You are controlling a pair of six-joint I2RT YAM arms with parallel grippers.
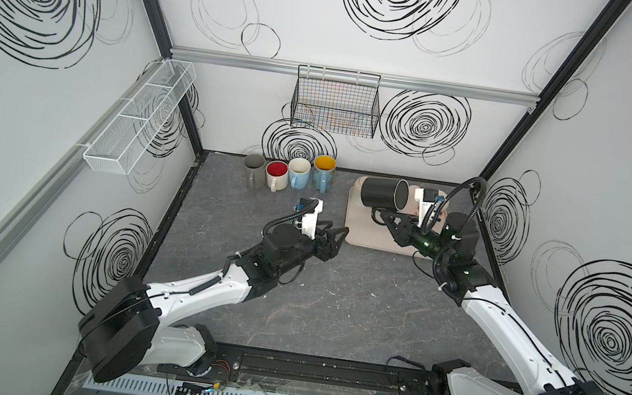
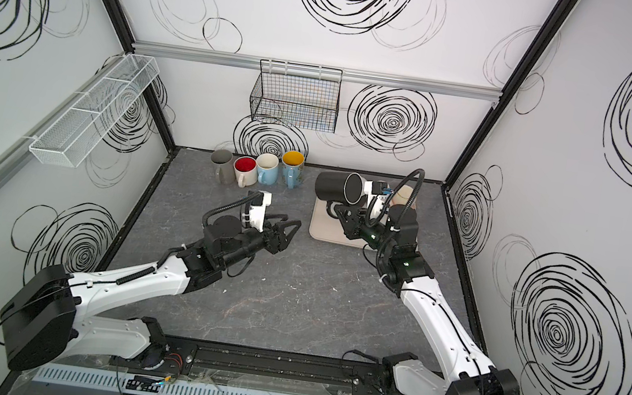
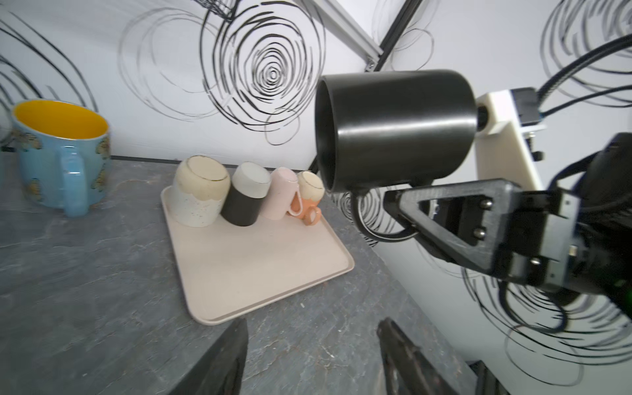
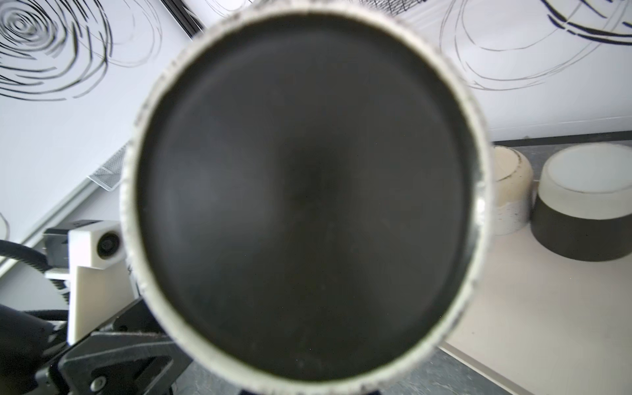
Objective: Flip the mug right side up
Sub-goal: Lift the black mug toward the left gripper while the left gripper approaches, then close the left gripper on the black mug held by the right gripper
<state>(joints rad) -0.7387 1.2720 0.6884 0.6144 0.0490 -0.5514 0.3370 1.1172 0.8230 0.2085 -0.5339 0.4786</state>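
Grey marbled desk (image 1: 293, 287) floors a white booth scrawled with black spirals. Nearest, the left pincer (image 1: 337, 229) hovers with its jaws apart and nothing between them, just short of the beige tray (image 1: 363, 236).

Past it, the right pincer (image 1: 380, 217) is clamped on the handle (image 3: 383, 236) of the black mug (image 1: 382, 193). The mug hangs directly above that pincer, clear of the tray. It lies on its side, mouth toward the left pincer and base toward the right wrist. It is a plain matte black cylinder, dark inside too.

The left wrist view shows the open mouth and the handle loop under the body with a finger (image 3: 455, 219) across it. It also shows four upside-down mugs (image 3: 198, 195) on the tray beyond. The right wrist view is nearly filled by the dark base inside a pale rough ring, which hides the grip.

Farthest from both pincers, a row of upright mugs (image 1: 299, 175) lines the back wall in both top views.
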